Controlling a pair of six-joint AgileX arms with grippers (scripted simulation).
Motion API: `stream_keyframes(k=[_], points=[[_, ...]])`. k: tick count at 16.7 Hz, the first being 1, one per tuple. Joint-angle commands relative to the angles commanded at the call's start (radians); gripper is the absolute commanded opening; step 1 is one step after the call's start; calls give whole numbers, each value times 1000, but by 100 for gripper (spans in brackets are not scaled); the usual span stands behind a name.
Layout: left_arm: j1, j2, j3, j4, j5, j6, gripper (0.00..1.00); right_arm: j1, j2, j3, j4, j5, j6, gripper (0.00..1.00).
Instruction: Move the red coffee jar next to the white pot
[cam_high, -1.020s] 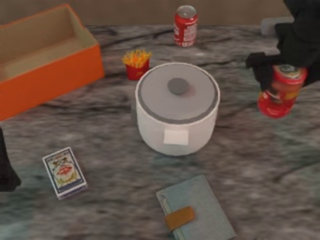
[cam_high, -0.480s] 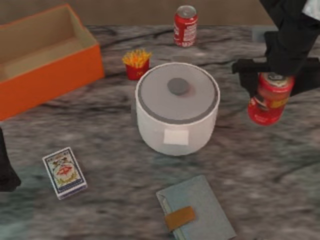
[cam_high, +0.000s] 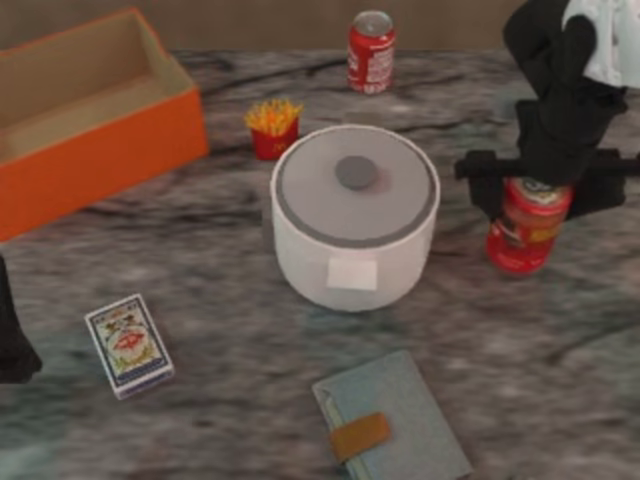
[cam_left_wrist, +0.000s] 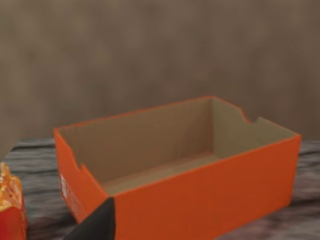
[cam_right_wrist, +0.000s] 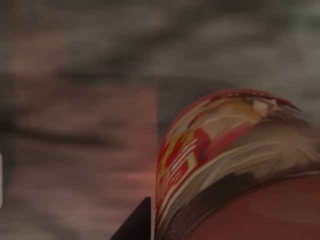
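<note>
Red coffee jar (cam_high: 526, 226) in right pincer (cam_high: 545, 183), beside white pot (cam_high: 354, 215).

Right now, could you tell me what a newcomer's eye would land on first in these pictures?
Probably the white pot at the table's middle, the biggest round thing. Next, the right gripper holding the red coffee jar just to the pot's right, a gap apart. Then the open orange box at far left.

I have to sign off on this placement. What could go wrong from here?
The right gripper holds the jar near its top, so it could tip on release. The jar stands apart from the pot, at its right; moving closer, the wide gripper might knock the pot. The left arm stays parked at the table's left edge.
</note>
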Motion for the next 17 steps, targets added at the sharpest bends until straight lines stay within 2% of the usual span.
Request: stream_keyframes(k=[4, 17], points=[[0, 0, 0, 0, 0, 0, 100, 0, 4, -6, 7, 0, 0, 0], [0, 0, 0, 0, 0, 0, 100, 0, 4, -6, 7, 0, 0, 98]])
